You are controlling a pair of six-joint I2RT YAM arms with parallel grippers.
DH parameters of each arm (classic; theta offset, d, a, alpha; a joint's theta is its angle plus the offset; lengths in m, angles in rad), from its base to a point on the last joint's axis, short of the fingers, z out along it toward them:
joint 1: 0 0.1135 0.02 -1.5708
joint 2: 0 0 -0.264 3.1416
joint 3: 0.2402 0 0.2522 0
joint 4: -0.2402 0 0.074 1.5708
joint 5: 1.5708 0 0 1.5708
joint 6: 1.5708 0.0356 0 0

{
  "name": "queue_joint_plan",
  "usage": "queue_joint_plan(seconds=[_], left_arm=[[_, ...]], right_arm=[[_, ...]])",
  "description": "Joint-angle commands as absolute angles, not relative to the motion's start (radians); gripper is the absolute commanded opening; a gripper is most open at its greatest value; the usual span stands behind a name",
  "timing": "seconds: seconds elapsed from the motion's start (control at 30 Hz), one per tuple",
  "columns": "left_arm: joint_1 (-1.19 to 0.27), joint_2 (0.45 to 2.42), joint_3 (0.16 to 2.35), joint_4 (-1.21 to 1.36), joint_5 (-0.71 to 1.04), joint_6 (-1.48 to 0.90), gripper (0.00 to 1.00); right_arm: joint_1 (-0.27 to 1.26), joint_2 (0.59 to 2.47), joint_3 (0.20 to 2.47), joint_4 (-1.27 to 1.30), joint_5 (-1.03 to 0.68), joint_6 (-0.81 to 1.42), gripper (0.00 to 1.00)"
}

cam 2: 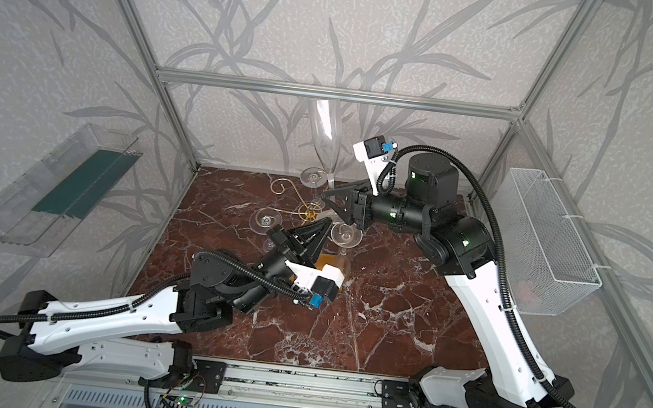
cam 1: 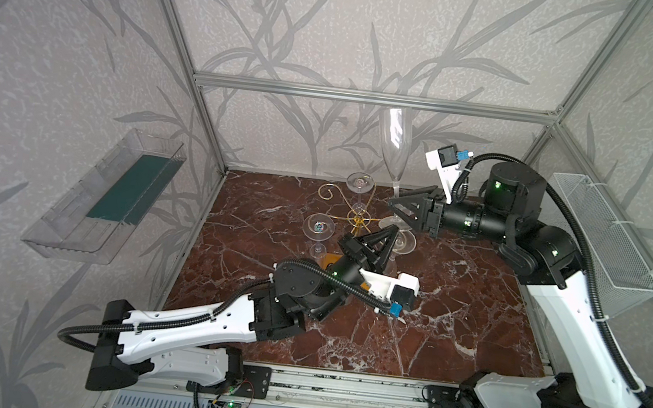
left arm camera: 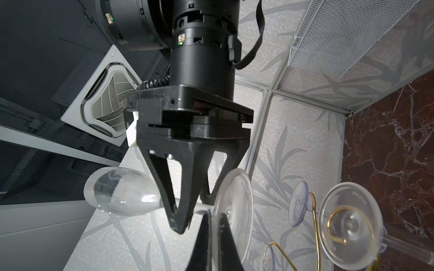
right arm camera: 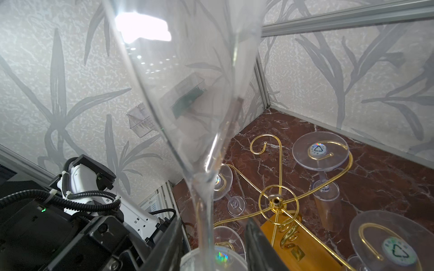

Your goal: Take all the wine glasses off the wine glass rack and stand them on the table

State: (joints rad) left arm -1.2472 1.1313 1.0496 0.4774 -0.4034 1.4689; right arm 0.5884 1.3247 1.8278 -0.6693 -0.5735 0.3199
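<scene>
Beside the hub of the wine glass rack [cam 1: 360, 218], the left end effector [cam 1: 392, 232] is closed, tips at the foot [left arm camera: 232, 211] of the wine glass [cam 1: 394, 146], which stands bowl-up, clear of the gold arms. The right end effector [cam 1: 393, 207] straddles its stem [right arm camera: 205, 223]; whether it clamps yet I cannot tell. Best it seats squarely there before the left backs away, keeping the bowl upright.

The wine glass rack [right arm camera: 277, 202] stands on the red marble tabletop [cam 1: 430, 309].
</scene>
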Motion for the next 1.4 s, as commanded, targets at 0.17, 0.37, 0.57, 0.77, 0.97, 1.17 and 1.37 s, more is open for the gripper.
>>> queue_joint_plan(seconds=[0.17, 0.37, 0.57, 0.77, 0.97, 1.17, 1.37], left_arm=[[-1.252, 1.123, 1.059, 0.507, -0.410, 1.509, 0.00], [-1.254, 1.110, 1.038, 0.526, -0.400, 1.494, 0.04], [-1.261, 1.029, 0.993, 0.511, -0.428, 1.331, 0.59], [-1.249, 0.883, 1.014, 0.341, -0.423, 0.914, 0.68], [-1.167, 0.878, 1.309, -0.186, -0.264, 0.429, 0.77], [-0.975, 0.964, 1.483, -0.245, 0.064, 0.025, 0.98], [-0.839, 1.093, 1.638, -0.191, 0.314, -0.253, 0.99]], right_arm=[[0.597, 1.331, 1.837, -0.660, -0.619, 0.296, 0.00], [0.600, 1.325, 1.834, -0.660, -0.606, 0.286, 0.00], [0.599, 1.316, 1.848, -0.662, -0.577, 0.261, 0.00], [0.597, 1.306, 1.866, -0.654, -0.544, 0.215, 0.00], [0.593, 1.257, 1.817, -0.576, -0.529, 0.126, 0.00], [0.595, 1.200, 1.726, -0.480, -0.544, 0.058, 0.00], [0.623, 1.178, 1.682, -0.448, -0.556, 0.013, 0.00]])
